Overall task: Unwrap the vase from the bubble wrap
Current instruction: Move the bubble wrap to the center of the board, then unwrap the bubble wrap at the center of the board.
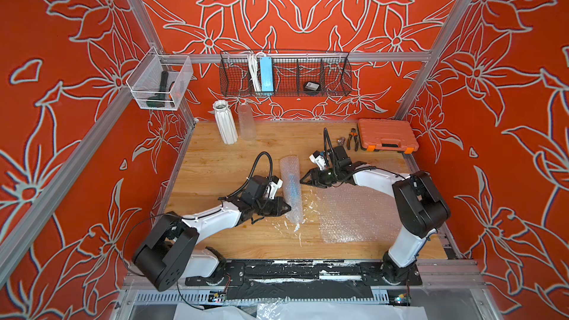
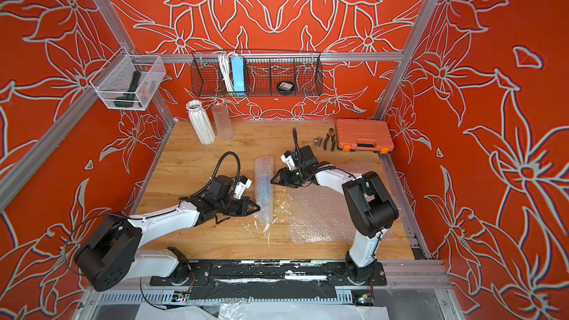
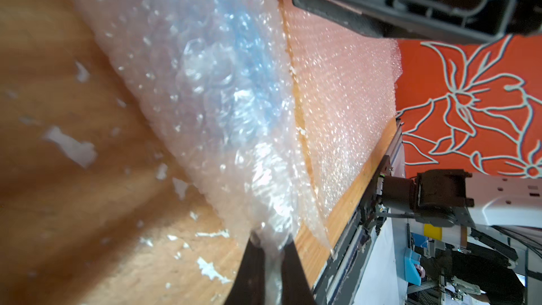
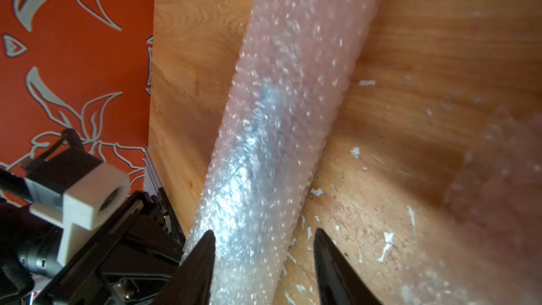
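A rolled tube of bubble wrap (image 1: pixel 291 186) (image 2: pixel 264 186) lies mid-table, running from far to near. A bluish vase (image 1: pixel 292 184) (image 3: pixel 240 45) (image 4: pixel 258 130) shows dimly through it. My left gripper (image 1: pixel 288 207) (image 2: pixel 257 207) (image 3: pixel 271 242) is at the left side of the roll's near end. It is shut on a pinch of the bubble wrap (image 3: pixel 264 171). My right gripper (image 1: pixel 303 180) (image 2: pixel 273 180) (image 4: pixel 264 234) is at the right side of the roll's middle. It is open, with the roll (image 4: pixel 278 98) lying between and beyond its fingers.
A flat bubble wrap sheet (image 1: pixel 354 210) lies right of the roll, under the right arm. A white ribbed vase (image 1: pixel 225 123) and a clear cylinder (image 1: pixel 246 121) stand at the back left. Pliers (image 1: pixel 352 138) and an orange tool case (image 1: pixel 388 135) lie at the back right. Wire baskets (image 1: pixel 284 73) hang on the wall.
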Tool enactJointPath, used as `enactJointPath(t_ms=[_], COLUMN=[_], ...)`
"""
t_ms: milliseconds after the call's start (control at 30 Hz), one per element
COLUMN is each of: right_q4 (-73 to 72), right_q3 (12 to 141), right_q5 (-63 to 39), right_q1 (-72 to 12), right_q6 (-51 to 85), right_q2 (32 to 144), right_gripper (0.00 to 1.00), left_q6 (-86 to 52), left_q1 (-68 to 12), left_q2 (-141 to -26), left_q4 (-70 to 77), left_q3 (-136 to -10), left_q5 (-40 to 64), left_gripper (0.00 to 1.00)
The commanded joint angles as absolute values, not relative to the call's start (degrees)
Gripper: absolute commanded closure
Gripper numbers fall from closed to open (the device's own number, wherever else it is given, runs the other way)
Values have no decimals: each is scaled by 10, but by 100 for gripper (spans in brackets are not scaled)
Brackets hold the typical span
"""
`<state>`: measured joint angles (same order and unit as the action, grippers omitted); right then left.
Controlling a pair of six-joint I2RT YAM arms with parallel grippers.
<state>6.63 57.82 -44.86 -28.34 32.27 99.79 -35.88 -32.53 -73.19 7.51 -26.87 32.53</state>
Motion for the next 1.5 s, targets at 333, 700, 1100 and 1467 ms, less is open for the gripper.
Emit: enactJointPath(t_ms=[333, 700, 1100, 1467], right_q4=[43, 88, 121, 161], right_q3=[543, 560, 571, 613], right_q5=[-440, -375, -337, -284], right_q1=[-335, -349, -355, -357], right_q6=[322, 304, 294, 285], right_q2=[981, 993, 976, 967], right_gripper=[48, 56, 61, 61], left_q6=[-459, -362, -284, -249], left_q1=[-379, -375, -279, -278], left_q2=[-591, -580, -766, -910], left_q4=[142, -8, -10, -14], left_q3=[-149, -235, -398, -485], left_q5=[301, 207, 216, 208], left_gripper=[84, 31, 31, 30])
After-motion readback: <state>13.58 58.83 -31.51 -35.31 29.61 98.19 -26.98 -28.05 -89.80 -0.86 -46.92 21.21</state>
